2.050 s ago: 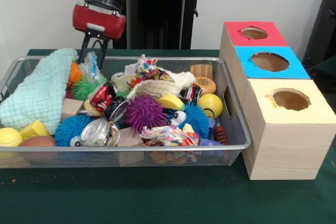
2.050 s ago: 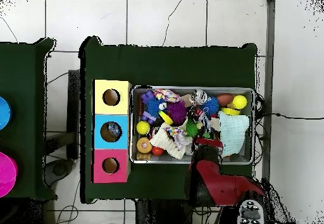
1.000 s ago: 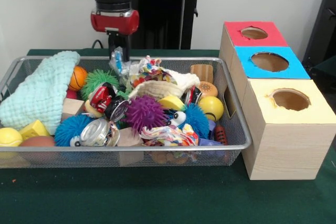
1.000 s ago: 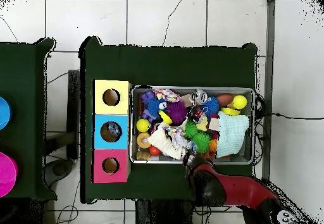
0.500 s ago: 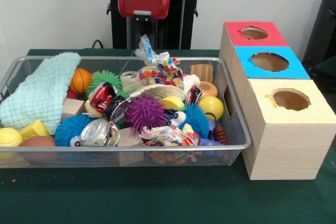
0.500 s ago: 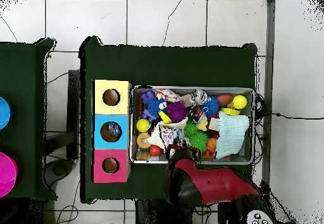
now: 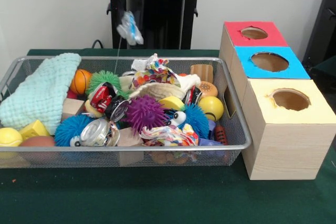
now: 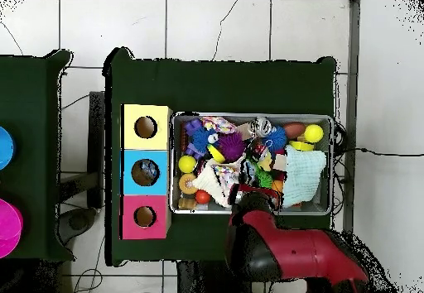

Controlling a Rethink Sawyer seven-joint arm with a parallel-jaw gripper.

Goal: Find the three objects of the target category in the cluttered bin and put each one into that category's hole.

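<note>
Crinkled clear-and-blue plastic wrapper (image 7: pixel 129 28) is hanging from the gripper (image 7: pixel 128 10), whose jaws we are recording as clenched on its top, well above the wire basket (image 7: pixel 233 120). We are noting that the wrapper is clear of the clutter, with the mint cloth (image 7: pixel 42 92), purple spiky ball (image 7: pixel 144 113) and yellow ball (image 7: pixel 211 105) lying below in the basket. Beside the basket we are seeing the row of boxes: red hole (image 7: pixel 254 33), blue hole (image 7: pixel 270 61), yellow hole (image 7: pixel 290 99).

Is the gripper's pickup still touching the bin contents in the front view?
No, the crinkled clear wrapper hangs from the gripper, above the mesh bin and its toys.
</note>
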